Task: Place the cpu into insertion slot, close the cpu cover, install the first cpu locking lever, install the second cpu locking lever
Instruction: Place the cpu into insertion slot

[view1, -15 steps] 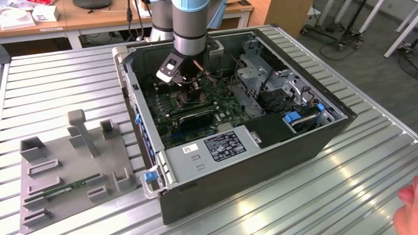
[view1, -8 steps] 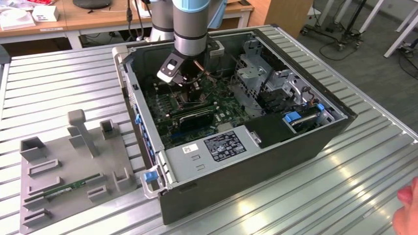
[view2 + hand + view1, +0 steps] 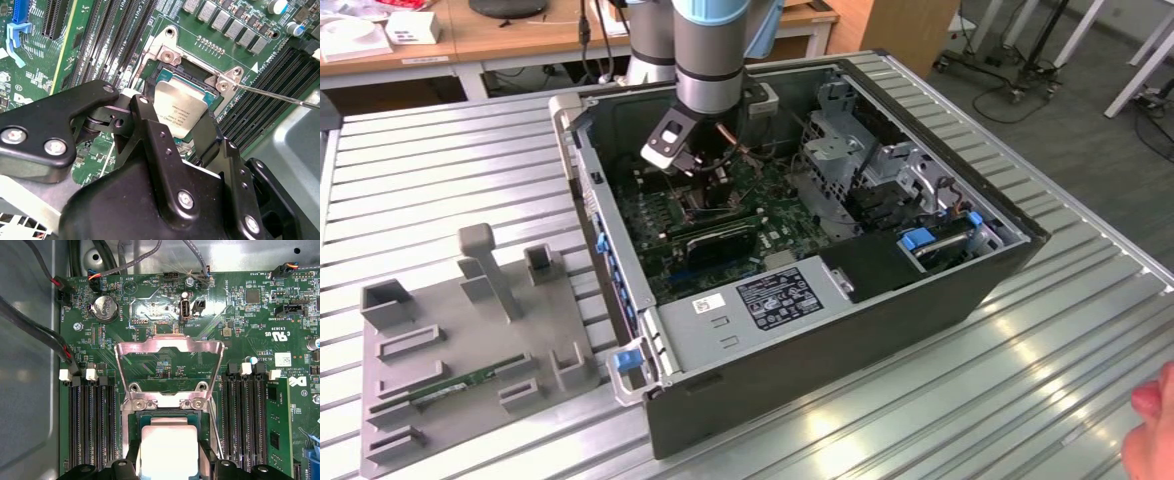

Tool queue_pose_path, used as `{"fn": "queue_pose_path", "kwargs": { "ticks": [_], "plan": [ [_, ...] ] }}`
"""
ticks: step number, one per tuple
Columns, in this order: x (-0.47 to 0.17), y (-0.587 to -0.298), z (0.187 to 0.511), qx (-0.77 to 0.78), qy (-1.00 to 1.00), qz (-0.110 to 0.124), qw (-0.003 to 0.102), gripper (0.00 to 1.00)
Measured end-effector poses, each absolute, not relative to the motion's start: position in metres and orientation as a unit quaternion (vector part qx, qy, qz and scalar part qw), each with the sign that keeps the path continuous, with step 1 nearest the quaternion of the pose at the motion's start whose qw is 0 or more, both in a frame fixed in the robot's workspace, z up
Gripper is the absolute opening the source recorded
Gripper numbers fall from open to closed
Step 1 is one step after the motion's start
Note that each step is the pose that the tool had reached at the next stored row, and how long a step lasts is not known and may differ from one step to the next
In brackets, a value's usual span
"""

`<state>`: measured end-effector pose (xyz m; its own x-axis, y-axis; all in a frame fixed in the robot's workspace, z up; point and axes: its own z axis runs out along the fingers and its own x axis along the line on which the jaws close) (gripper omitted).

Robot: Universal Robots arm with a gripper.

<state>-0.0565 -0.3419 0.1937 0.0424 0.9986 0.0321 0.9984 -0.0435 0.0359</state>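
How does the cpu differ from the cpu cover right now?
Shape: the cpu is a solid silver-faced plate; the cpu cover is an open frame, with green board showing through its cut-out. Pose: the cpu sits at the insertion slot between the fingers; the cpu cover stands open, clear of the slot. Size: the cpu cover is wider than the cpu. Both are squarish silver metal.

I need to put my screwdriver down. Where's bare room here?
Bare slatted table between the computer case and a person's hand; also beyond the grey fixture tray. Crowded inside the case: the claw grips the cpu between memory slots, cpu cover open.
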Motion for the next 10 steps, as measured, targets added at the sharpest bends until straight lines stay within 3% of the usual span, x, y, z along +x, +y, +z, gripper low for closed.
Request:
{"fn": "queue_pose_path", "kwargs": {
  "ticks": [10],
  "plan": [
    [-0.0557, -0.3419, 0.1936, 0.72, 0.693, 0.024, 0.002, 0.54]
  ]
}}
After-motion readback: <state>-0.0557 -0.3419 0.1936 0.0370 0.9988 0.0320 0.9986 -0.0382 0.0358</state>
